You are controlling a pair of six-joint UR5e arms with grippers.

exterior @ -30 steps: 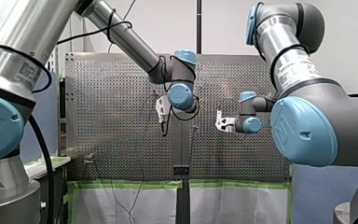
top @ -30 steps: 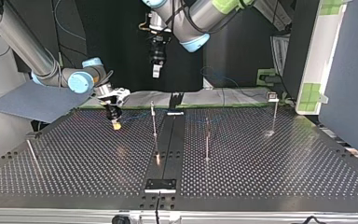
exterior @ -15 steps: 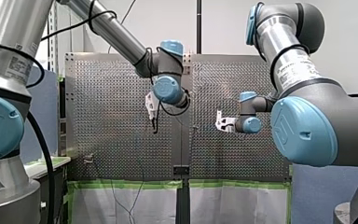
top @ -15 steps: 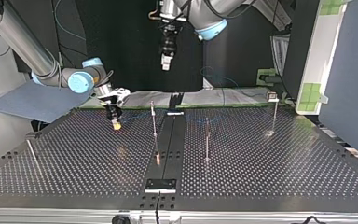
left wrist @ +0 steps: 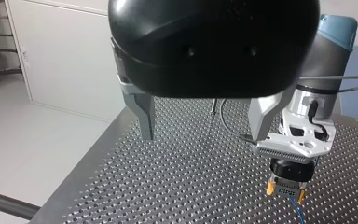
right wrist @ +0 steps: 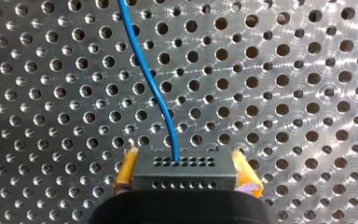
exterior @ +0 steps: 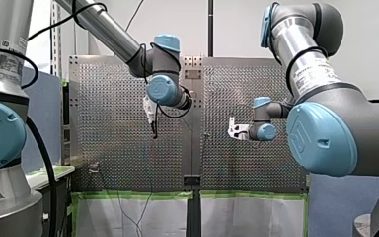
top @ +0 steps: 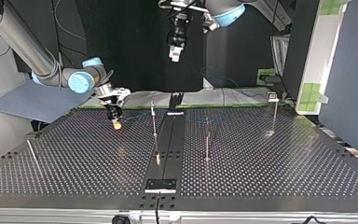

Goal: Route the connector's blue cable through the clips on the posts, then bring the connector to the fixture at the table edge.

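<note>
- Connector (right wrist: 184, 169): a small dark block with rows of holes in its face, held close over the perforated table (right wrist: 284, 70). Whether it touches the plate I cannot tell. In the top view it sits toward the far left of the table, beside the nearest post (top: 154, 119).
- The blue cable (right wrist: 149, 84) leaves the middle of the connector's face and runs ahead of the gripper in a loose curve over the holes.
- I judge the block light and rigid, best taken by its two flat sides, as it is now.
- The cable looks thin and limp. It should bend easily into a clip but could kink or snag on a hole edge if dragged, so a second hold belongs on the wire a little behind the block.
- My right gripper (right wrist: 184, 177) is clamped on the connector, one of its yellow pads (right wrist: 126, 170) pressed against each side.
- My left gripper (left wrist: 205, 123) has its metal fingers (left wrist: 144, 116) spread wide with nothing between them. It hangs high above the table and well apart from the cable.
- The clips on the posts are too small to show whether the cable passes through any.
</note>
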